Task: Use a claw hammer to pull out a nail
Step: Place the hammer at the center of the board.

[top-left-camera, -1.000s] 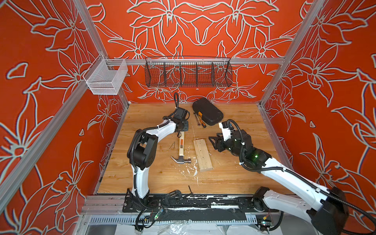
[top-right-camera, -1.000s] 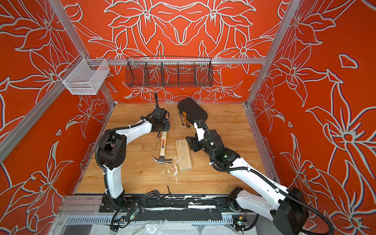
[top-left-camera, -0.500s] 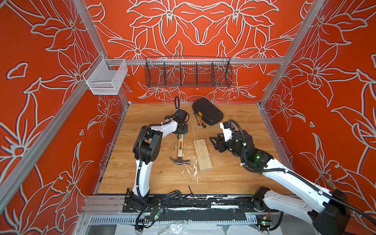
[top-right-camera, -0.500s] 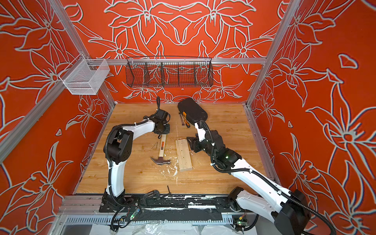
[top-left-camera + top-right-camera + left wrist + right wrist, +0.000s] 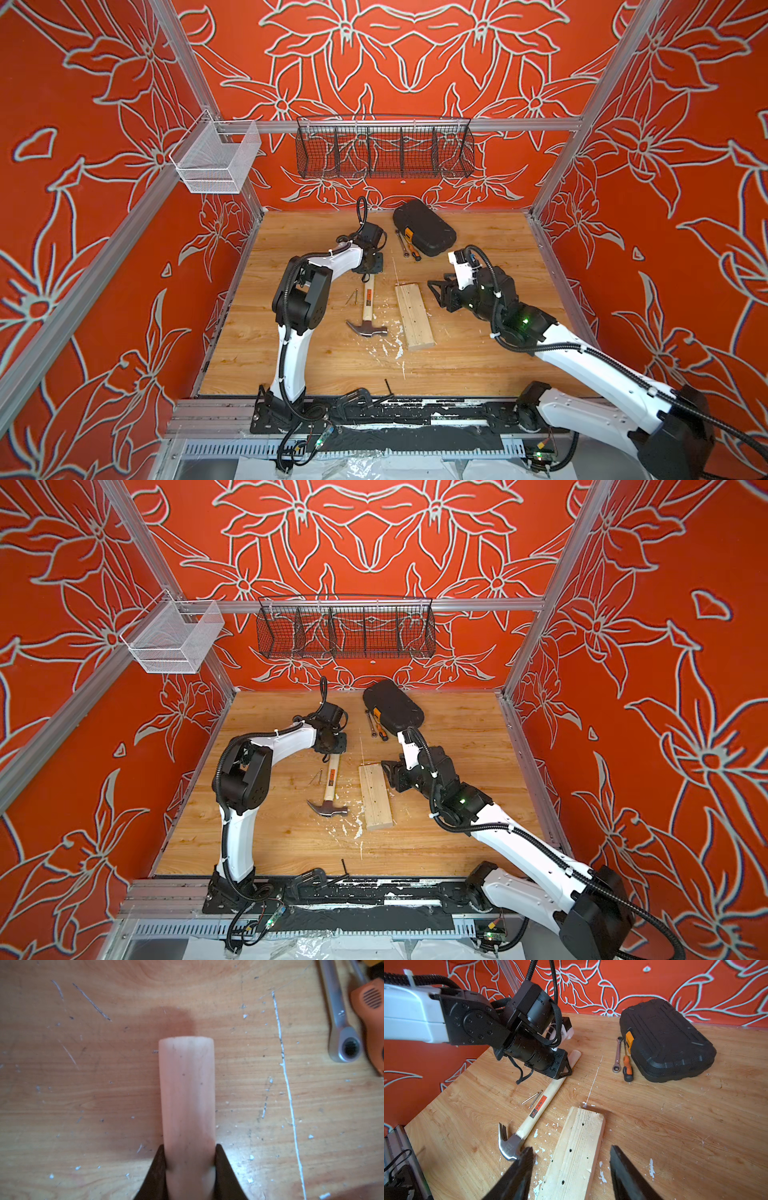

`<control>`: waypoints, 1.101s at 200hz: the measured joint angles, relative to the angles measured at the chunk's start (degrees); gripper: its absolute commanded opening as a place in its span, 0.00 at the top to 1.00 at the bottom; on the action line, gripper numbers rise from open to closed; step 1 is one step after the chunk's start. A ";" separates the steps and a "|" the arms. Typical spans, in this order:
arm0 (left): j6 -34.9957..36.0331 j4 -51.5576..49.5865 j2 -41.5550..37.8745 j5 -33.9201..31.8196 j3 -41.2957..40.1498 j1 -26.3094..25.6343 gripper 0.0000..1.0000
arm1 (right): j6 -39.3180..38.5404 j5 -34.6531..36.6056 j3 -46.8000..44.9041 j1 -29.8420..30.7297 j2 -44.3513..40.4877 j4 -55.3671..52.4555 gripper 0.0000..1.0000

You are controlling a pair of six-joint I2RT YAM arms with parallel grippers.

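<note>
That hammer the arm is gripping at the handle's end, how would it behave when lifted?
The claw hammer would likely droop head-first: its steel head lies far from where the left arm's jaws pinch. The smooth, round wooden handle might twist or slip between them. It looks rigid, so bending seems unlikely.

The left arm (image 5: 293, 361) is rising upright from its base, folding at the elbow and reaching its white forearm toward the back wall, with the wrist pointing downward. The left gripper (image 5: 189, 1147) is clamping the claw hammer (image 5: 540, 1105) near the butt end of its handle, its dark fingers (image 5: 159, 1159) pressing on both sides (only their tips are showing in the wrist view). The right arm (image 5: 598, 368) is stretching low and diagonally inward, and the right gripper (image 5: 571, 1153) is hovering with jaws parted, gripping nothing.
</note>
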 measured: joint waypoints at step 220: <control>0.72 -1.22 -19.17 -0.04 -8.35 0.00 0.07 | -1.09 1.33 3.06 -4.26 0.85 -5.29 0.05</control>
